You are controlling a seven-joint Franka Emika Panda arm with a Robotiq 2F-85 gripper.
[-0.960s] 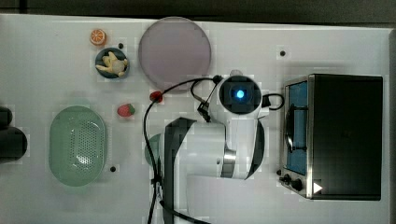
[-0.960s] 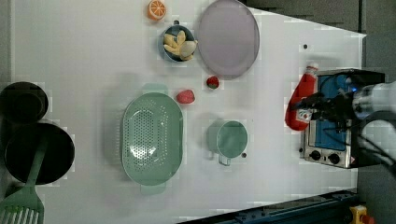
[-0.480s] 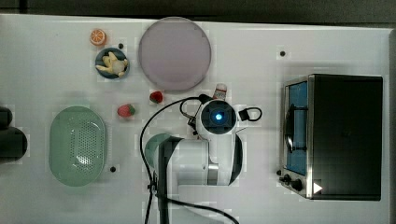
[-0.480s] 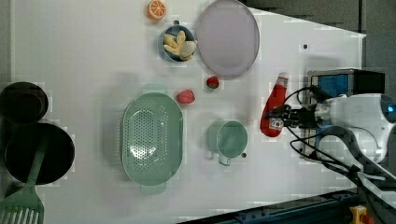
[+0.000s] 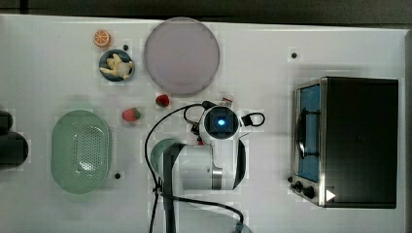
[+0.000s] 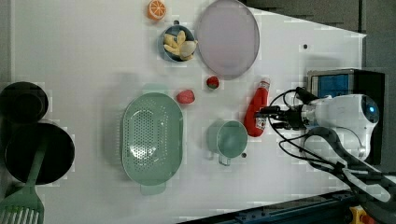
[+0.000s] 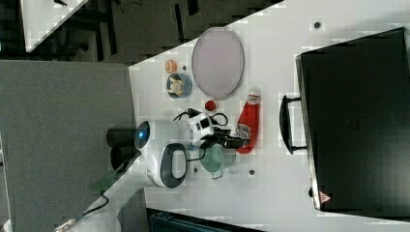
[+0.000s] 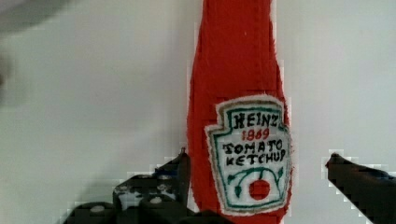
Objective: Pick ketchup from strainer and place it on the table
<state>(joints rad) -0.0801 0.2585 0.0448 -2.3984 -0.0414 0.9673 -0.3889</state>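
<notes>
Since the ketchup [image 6: 256, 112] lies on the table [image 6: 84, 46] at the left view's centre-right, lift the gripper [image 8: 254, 175], jaws wide, straight off it.

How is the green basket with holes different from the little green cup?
The strainer is oval and full of small holes; the cup is round and has none. The strainer is much bigger than the cup. The cup is a deeper teal, the strainer paler. Both are green and sit empty on the table.
</notes>
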